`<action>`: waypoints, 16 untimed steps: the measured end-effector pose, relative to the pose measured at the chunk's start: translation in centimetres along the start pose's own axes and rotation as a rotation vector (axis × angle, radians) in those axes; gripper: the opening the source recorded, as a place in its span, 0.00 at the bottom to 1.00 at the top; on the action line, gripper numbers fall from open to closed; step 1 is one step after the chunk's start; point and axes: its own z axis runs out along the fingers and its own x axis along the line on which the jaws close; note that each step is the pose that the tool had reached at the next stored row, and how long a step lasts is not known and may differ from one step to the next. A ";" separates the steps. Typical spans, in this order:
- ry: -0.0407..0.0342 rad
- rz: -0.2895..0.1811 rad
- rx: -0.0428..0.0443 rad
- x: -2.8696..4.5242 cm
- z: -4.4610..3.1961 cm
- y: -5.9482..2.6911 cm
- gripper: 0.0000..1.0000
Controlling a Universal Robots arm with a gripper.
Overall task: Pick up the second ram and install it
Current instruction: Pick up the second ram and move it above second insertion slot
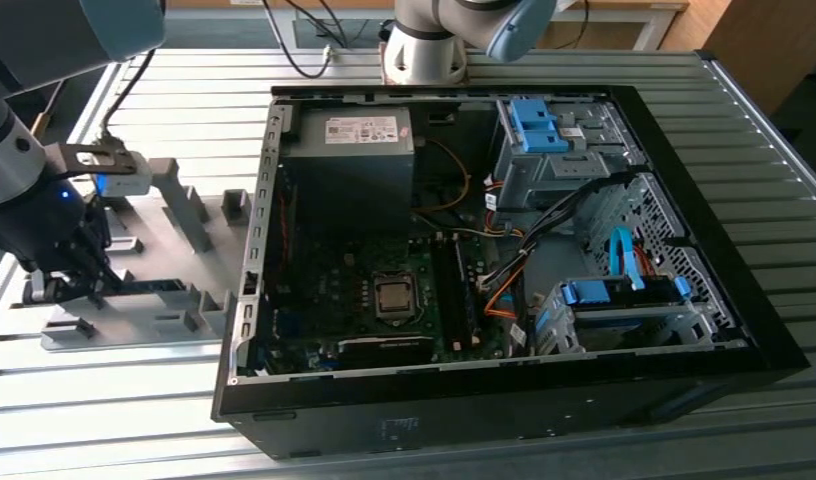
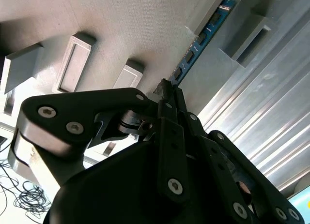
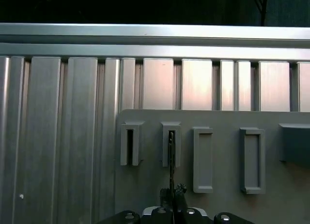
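In the exterior view, your arm reaches down at the view's left, and the black end effector [image 1: 64,290] sits low over the flat grey fixture plate [image 1: 148,325] with its upright slotted blocks. The plate lies on the ribbed metal tabletop [image 1: 101,400]. Just beside it, toward the view's right, is the open black computer case [image 1: 515,400].

In the second wrist view, you see the second ram [image 2: 198,45], a long, narrow blue circuit-board stick with a row of black chips. Its far end sits in a raised grey slotted holder [image 2: 201,16] on the plate. The end effector's fingers are drawn narrow and pinch the stick's near end.

In the first wrist view, the stick appears edge-on as a thin dark line. It runs from the holder's slot to the end effector, whose tips close on it.
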 end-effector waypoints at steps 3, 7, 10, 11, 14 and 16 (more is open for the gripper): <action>0.0000 0.000 0.0000 0.00 -0.26 0.00 0.14; 0.0000 0.000 0.0000 0.00 -0.59 0.01 0.14; 0.0000 0.000 0.0001 -0.01 -0.82 0.01 0.14; 0.0000 0.000 0.0001 -0.01 -0.89 0.01 0.14; 0.0000 0.000 0.0000 -0.01 -1.00 0.01 0.14; -0.0001 0.000 0.0001 -0.01 -1.06 0.01 0.14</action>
